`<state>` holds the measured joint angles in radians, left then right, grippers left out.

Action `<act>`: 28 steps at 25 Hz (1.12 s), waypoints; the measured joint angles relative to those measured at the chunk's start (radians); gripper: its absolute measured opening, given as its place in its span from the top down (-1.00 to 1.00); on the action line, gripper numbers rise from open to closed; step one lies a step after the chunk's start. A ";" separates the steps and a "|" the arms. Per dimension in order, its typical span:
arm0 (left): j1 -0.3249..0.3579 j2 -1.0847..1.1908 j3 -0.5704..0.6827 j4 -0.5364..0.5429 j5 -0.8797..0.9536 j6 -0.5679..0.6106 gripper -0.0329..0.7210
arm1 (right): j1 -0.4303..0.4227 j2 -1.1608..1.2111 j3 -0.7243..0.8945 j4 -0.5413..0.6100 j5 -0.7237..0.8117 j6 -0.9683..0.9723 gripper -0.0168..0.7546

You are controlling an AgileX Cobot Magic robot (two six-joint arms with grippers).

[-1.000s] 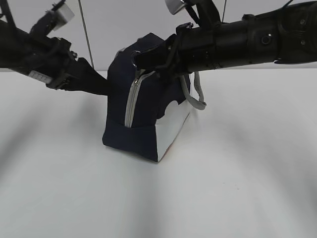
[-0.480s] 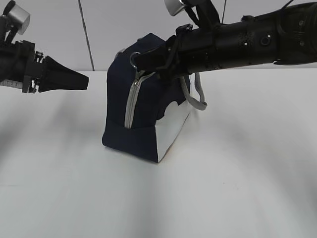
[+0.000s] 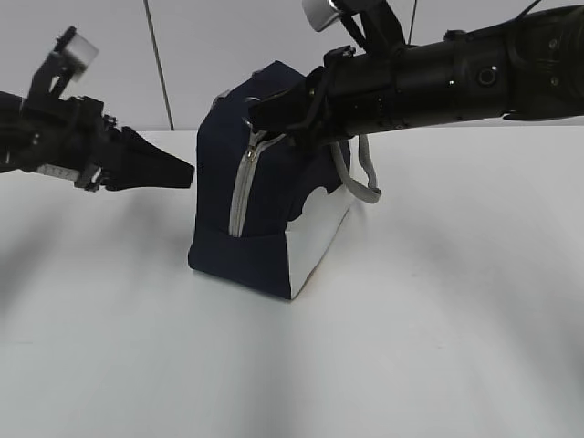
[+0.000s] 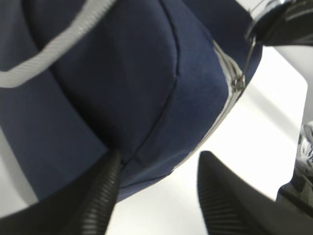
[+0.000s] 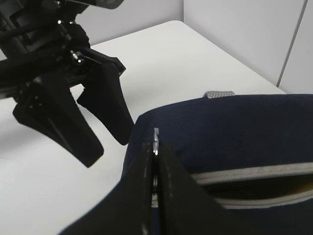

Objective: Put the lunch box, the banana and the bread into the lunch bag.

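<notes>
Exterior view puts the lunch bag point(image 3: 274, 196) at centre frame, standing on its end with the white end panel point(image 3: 319, 233) at lower right and the grey zipper point(image 3: 242, 187) running up its near face. Your right gripper point(image 3: 265, 111) comes in from the upper right, its fingers pressed together on the metal ring pull point(image 5: 155, 142) at the top of the bag. In the right wrist view a dark slit shows between the zipper tapes at lower right, so the bag looks partly unzipped there.

Your left gripper point(image 3: 173, 172) sits at mid left, just beside the bag's side and holding nothing; the left wrist view shows its two ribbed fingers point(image 4: 98, 196) standing apart, one touching or nearly touching the navy fabric.

You cannot see the lunch box, the banana or the bread on the table in any view. They may already be inside, but the slit is too dark to tell. By my reading, what remains is the zipper work.

Underneath is a plain white table point(image 3: 438, 328); behind it, pale grey wall panels point(image 3: 228, 36) with dark seams.
</notes>
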<state>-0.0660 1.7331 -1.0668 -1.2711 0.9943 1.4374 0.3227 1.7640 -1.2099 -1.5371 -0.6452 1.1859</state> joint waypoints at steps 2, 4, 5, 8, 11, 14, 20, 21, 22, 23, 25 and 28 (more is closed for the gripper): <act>-0.026 0.004 0.000 0.005 -0.028 0.012 -0.17 | 0.000 0.000 0.000 0.000 0.002 0.000 1.00; -0.044 0.006 0.000 0.003 -0.050 0.042 -0.27 | 0.000 0.000 0.000 0.000 0.002 0.000 1.00; -0.047 0.008 0.000 0.001 -0.059 0.073 -0.29 | 0.000 0.000 0.000 0.000 0.002 0.000 1.00; -0.051 0.009 0.000 -0.019 -0.076 0.130 -0.31 | 0.000 0.000 0.000 0.000 0.002 0.000 1.00; -0.052 0.011 0.000 -0.052 -0.082 0.175 -0.28 | 0.000 0.000 0.000 0.000 0.002 0.000 1.00; -0.054 0.027 0.000 -0.085 -0.082 0.198 -0.17 | 0.000 0.000 0.000 0.000 0.002 0.000 1.00; -0.058 0.064 0.000 -0.115 -0.080 0.207 0.05 | 0.000 0.000 0.000 0.000 0.002 0.002 1.00; -0.058 0.069 0.000 -0.123 -0.079 0.207 0.08 | 0.000 0.000 0.000 0.000 0.002 0.002 1.00; -0.058 0.069 0.000 -0.126 -0.079 0.210 0.11 | 0.000 0.000 0.000 0.000 0.002 0.002 1.00; -0.058 0.069 0.000 -0.130 -0.077 0.211 0.13 | 0.000 0.000 0.000 0.000 0.002 0.002 1.00; -0.058 0.069 0.000 -0.132 -0.074 0.215 0.19 | 0.000 0.000 0.000 0.000 0.002 0.002 1.00; -0.058 0.069 0.000 -0.133 -0.070 0.218 0.40 | 0.000 0.000 0.000 0.000 0.002 0.002 1.00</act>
<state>-0.1242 1.8019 -1.0668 -1.4043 0.9239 1.6550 0.3227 1.7640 -1.2099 -1.5371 -0.6436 1.1878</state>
